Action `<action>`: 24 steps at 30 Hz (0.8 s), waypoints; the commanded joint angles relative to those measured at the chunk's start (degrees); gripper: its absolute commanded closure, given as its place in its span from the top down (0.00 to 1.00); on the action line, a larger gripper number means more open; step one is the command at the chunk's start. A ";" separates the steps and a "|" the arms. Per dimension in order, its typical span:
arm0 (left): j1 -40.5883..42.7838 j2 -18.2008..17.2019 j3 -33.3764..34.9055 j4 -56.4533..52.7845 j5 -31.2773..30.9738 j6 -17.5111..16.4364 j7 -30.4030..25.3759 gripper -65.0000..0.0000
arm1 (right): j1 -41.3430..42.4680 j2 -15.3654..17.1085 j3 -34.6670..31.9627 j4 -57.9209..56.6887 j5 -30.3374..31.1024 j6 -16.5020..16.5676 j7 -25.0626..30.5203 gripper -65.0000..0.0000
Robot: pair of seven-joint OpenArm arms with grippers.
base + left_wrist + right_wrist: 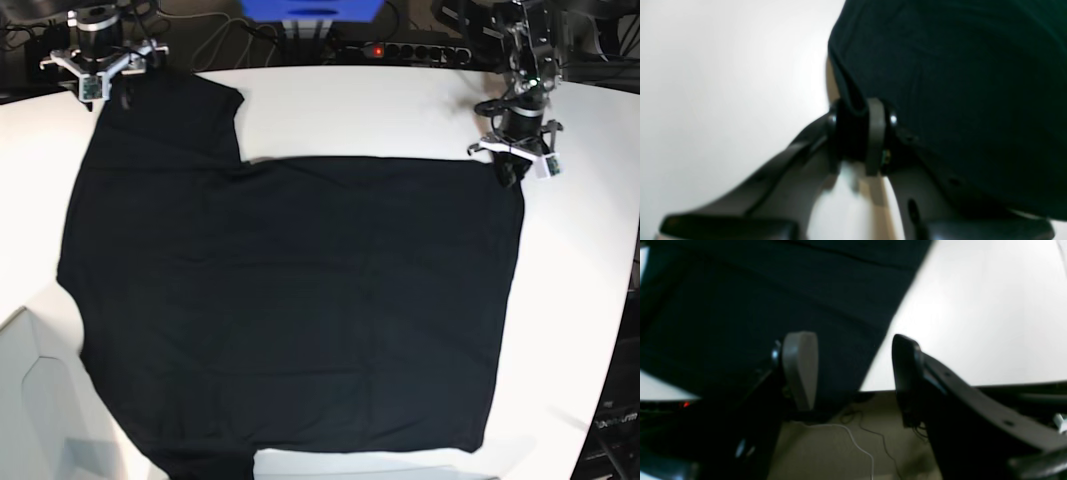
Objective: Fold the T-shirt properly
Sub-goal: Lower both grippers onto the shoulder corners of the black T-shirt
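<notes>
Both wrist views are blurred, and on my base view the T-shirt [290, 310] runs off the bottom edge, its collar hidden from me. It lies spread flat over the white table [590, 260]. My left gripper [857, 133] pinches a fold at the shirt's far corner; my right gripper [853, 370] hangs agape above the sleeve edge. Cables [853, 433] trail across the floor.
</notes>
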 commanded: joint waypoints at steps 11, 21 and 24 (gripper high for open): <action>1.16 -0.21 0.08 -0.29 0.16 0.09 3.11 0.00 | 6.76 -1.78 6.85 -7.08 0.26 9.02 1.23 0.57; 1.34 -0.21 0.08 -0.29 0.16 0.18 3.11 0.00 | 8.61 -1.43 7.02 -13.41 0.17 9.98 1.23 0.57; 1.95 -0.21 -0.01 0.23 0.16 0.18 3.11 0.00 | 9.22 -1.34 6.94 -14.20 0.08 10.07 1.23 0.56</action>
